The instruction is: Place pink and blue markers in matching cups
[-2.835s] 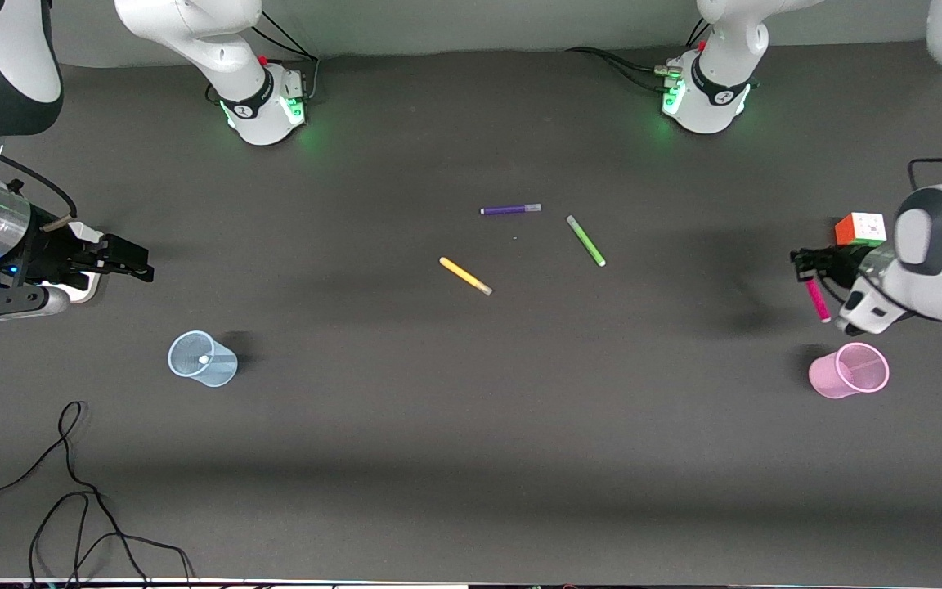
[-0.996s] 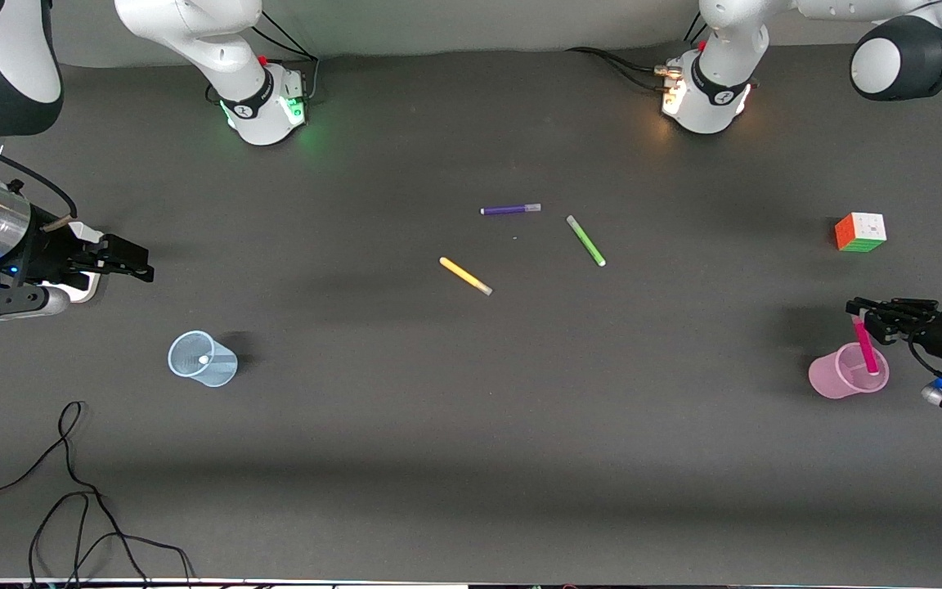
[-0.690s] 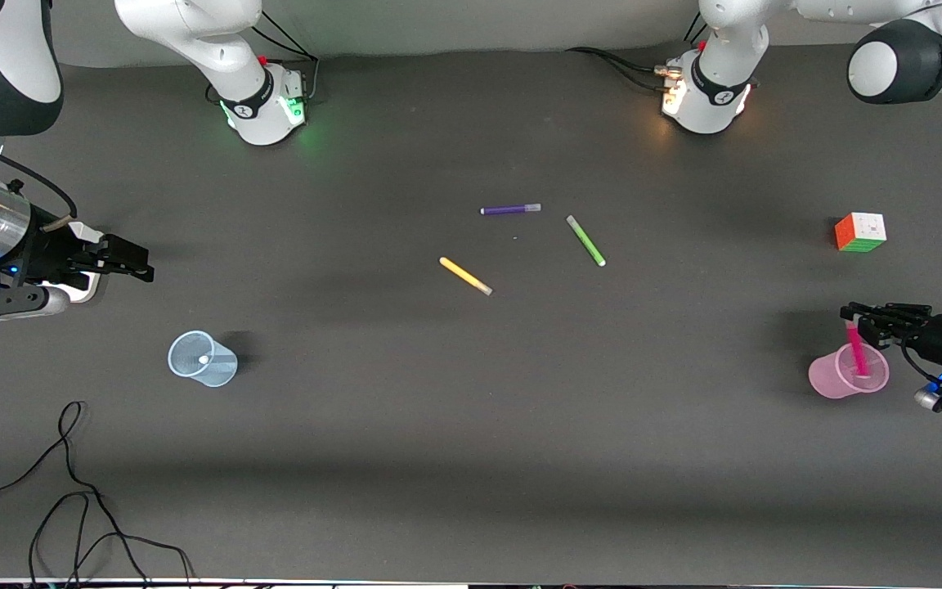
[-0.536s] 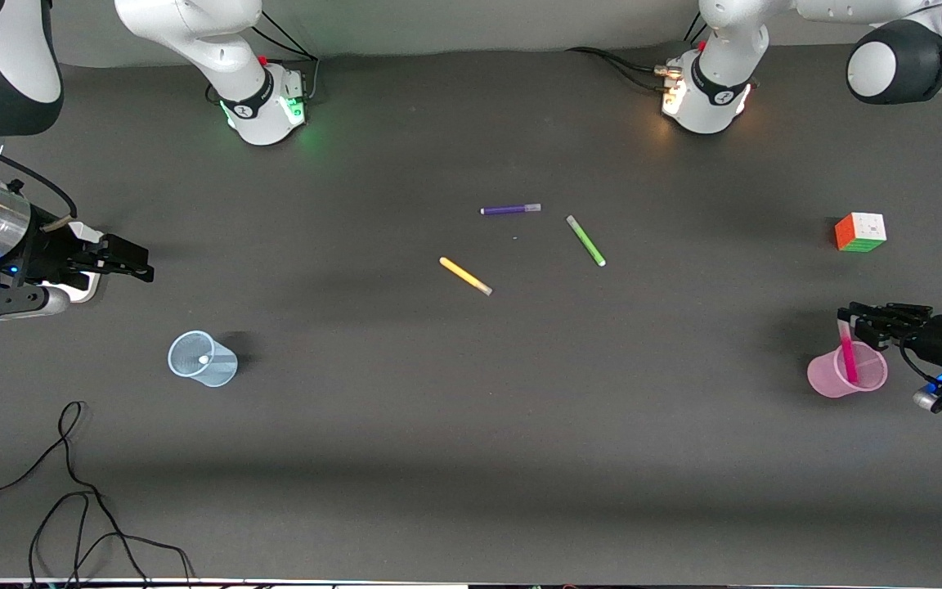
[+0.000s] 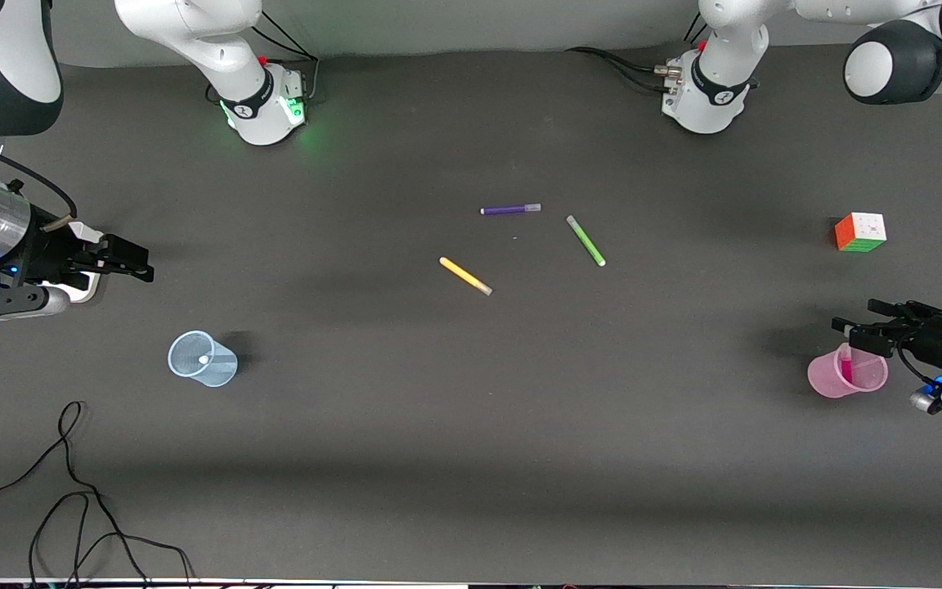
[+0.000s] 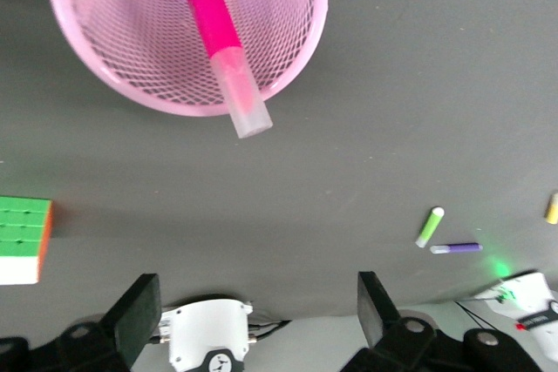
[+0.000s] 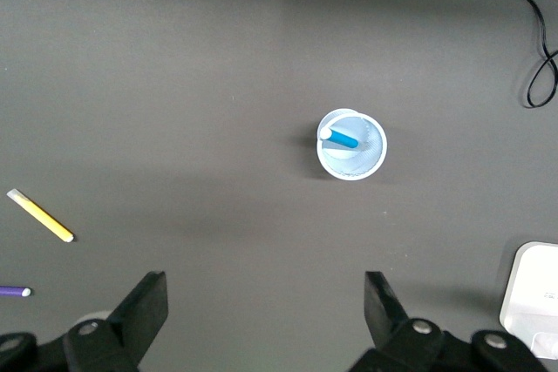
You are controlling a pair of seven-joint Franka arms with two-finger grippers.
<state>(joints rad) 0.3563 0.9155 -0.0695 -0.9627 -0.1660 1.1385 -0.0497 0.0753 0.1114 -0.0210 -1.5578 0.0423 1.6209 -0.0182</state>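
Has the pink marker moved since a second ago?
Yes. The pink marker has dropped deeper into the pink cup, which stands nearer the camera than the cube. The left gripper is open above it.

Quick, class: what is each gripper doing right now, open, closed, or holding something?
Left gripper: open, empty, above the pink cup with the pink marker in it.
Right gripper: open, empty, waiting at its end of the table.

- The pink cup (image 6: 187, 37) is cut off at the picture's edge, taking the pink marker's (image 6: 218, 41) lower end.
- Front view shows only the blue marker's (image 5: 204, 359) pale tip.
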